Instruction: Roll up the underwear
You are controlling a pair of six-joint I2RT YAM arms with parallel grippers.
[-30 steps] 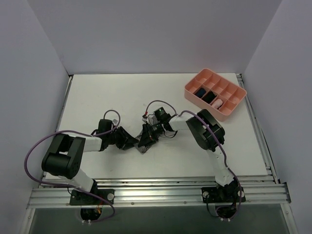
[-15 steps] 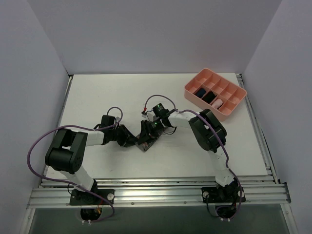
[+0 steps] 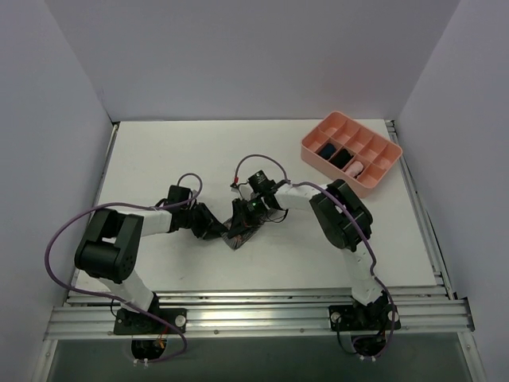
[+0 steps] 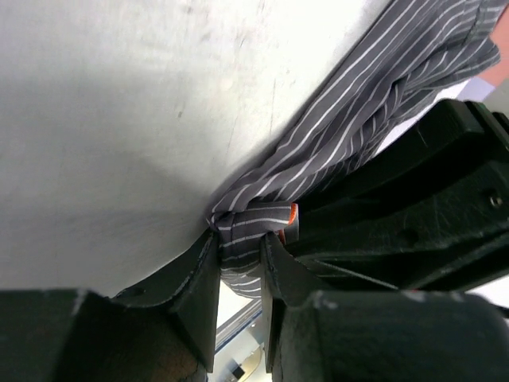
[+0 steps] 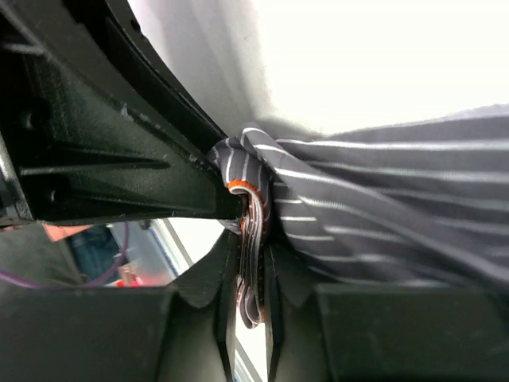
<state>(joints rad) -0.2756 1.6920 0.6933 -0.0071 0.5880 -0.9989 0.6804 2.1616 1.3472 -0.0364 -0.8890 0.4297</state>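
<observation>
The left fingers (image 4: 259, 267) are closed to a narrow gap with a fold of the underwear (image 4: 382, 87) pinched between them. From that grip the grey striped cloth runs away from the fingertips in a twisted band, lying against the tabletop (image 4: 119, 119). A small orange tag (image 4: 293, 213) shows just beside the left fingertips, on the side where the black body of the other arm's fingers presses close.

The right fingers (image 5: 274, 274) are likewise nearly closed, and they clamp several stacked layers of cloth edge, seen end-on in the slot between them. Just past their tips the underwear (image 5: 382, 183) is bunched into a knot and then spreads out to one side in striped folds. The tag (image 5: 236, 188) sits right at that knot, touching the tip of the left fingers' black casing.

From above, the left fingers (image 3: 216, 231) and right fingers (image 3: 243, 218) meet tip to tip near the middle of the tabletop (image 3: 175, 159), and the underwear (image 3: 236, 237) is a small dark bunch held between them, low against the surface. A pink tray (image 3: 387, 170) with a few small bundles in its compartments stands well apart, beyond the right fingers toward the far right corner.
</observation>
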